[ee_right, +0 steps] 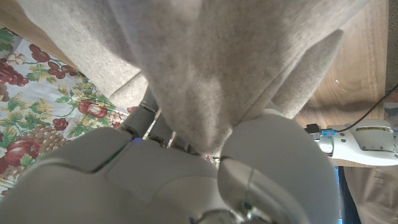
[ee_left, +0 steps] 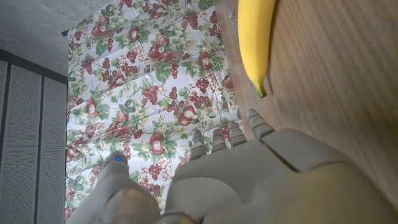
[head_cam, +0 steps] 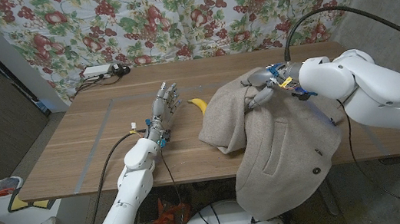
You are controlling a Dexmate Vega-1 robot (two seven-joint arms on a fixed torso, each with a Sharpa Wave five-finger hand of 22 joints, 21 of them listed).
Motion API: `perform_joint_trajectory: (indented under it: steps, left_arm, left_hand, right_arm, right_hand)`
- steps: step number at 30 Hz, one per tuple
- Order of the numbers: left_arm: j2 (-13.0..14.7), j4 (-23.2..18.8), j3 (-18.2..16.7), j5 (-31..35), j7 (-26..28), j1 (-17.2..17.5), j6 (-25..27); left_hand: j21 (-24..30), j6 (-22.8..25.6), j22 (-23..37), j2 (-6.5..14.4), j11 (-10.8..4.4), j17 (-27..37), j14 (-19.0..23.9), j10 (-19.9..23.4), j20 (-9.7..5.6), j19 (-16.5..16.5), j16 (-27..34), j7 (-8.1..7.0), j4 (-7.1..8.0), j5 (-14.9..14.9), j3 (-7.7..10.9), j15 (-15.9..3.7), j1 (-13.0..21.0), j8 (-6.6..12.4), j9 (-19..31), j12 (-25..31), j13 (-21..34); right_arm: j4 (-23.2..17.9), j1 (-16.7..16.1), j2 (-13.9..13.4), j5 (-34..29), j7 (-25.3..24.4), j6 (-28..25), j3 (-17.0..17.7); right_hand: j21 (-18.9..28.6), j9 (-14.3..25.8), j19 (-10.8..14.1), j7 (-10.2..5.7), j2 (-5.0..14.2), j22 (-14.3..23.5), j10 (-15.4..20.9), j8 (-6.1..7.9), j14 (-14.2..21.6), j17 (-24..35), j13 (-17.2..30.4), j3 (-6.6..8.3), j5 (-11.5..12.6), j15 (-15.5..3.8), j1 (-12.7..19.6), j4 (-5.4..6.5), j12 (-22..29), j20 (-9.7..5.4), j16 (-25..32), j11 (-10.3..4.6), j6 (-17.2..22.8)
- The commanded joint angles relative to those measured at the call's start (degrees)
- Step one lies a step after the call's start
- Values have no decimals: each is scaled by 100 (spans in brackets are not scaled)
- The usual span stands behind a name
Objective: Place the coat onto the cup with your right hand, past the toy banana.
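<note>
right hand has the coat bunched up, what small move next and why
Probably lift the coat a little higher first: the right hand grips its fabric, but much of it drapes on the table and over the front edge. The toy banana lies just beside it.

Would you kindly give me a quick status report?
Right robot hand grips the coat. Left robot hand open, beside the toy banana. Cup not visible.
</note>
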Motion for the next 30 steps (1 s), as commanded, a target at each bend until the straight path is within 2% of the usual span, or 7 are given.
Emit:
perform_joint_trajectory:
  steps: [1,4,16,23,25,28,30]
  left_arm:
    - [79,-151,66,46,118,54,76]
    - [86,-154,80,36,119,56,96]
    - [81,-190,95,29,195,103,107]
    - [75,-136,112,23,177,67,87]
    - [74,-129,114,24,180,62,83]
    - [65,-115,117,21,182,52,72]
    - [61,-104,123,20,175,44,64]
  left_hand:
    - [17,29,35,21,31,15,-35,-23,-5,-1,27,-35,5,52,-22,-1,19,6,22,51,12]
    - [17,26,34,20,30,15,-36,-19,-4,0,27,-29,4,52,-23,4,20,4,22,52,12]
    - [18,28,34,20,34,15,-36,-26,-7,1,27,-30,1,51,-25,0,23,5,22,50,12]
    - [18,28,34,20,22,15,-40,-26,-7,-1,25,-31,0,51,-25,4,25,5,22,50,12]
    - [18,26,34,20,23,14,-40,-21,-8,-1,26,-31,0,51,-25,3,26,4,22,52,12]
    - [17,29,34,20,33,14,-39,-28,-8,-3,26,-35,-1,51,-26,1,27,5,22,49,12]
    - [17,31,34,20,34,14,-42,-23,-9,-4,25,-39,-1,51,-26,5,27,6,22,51,12]
  right_arm:
    - [-198,-172,-252,219,-224,-125,356]
    - [-213,-148,-319,256,-275,-79,399]
    - [-262,-135,-489,504,-383,-17,550]
    - [-294,-53,-588,562,-385,-25,584]
    - [-298,-98,-615,636,-465,-10,660]
    - [-304,-144,-653,694,-562,-17,716]
    - [-303,-143,-678,712,-592,-14,721]
  right_hand:
    - [-180,-133,-200,-23,-65,13,-35,-266,-202,27,-164,-25,-359,-705,-212,56,-75,-291,-159,17,-112]
    - [-261,-235,-216,53,-70,15,-96,-458,-336,95,-175,-40,-566,-691,-321,82,-79,-237,-217,28,-251]
    - [-469,-473,-307,129,-149,15,-300,-796,-561,-77,-407,-75,-994,-608,-561,118,-248,-47,-518,182,-324]
    - [-580,-573,-407,144,-190,16,-402,-938,-650,-135,-509,-115,-1111,-540,-662,126,-339,34,-608,219,-370]
    - [-643,-622,-455,143,-278,13,-436,-996,-716,-193,-562,-189,-1149,-526,-806,168,-382,102,-680,244,-359]
    - [-805,-725,-495,188,-500,3,-428,-1121,-682,-262,-683,-417,-1152,-475,-1257,327,-446,204,-728,282,-308]
    - [-829,-740,-489,193,-520,3,-425,-1140,-687,-270,-701,-447,-1143,-451,-1323,353,-455,222,-740,295,-300]
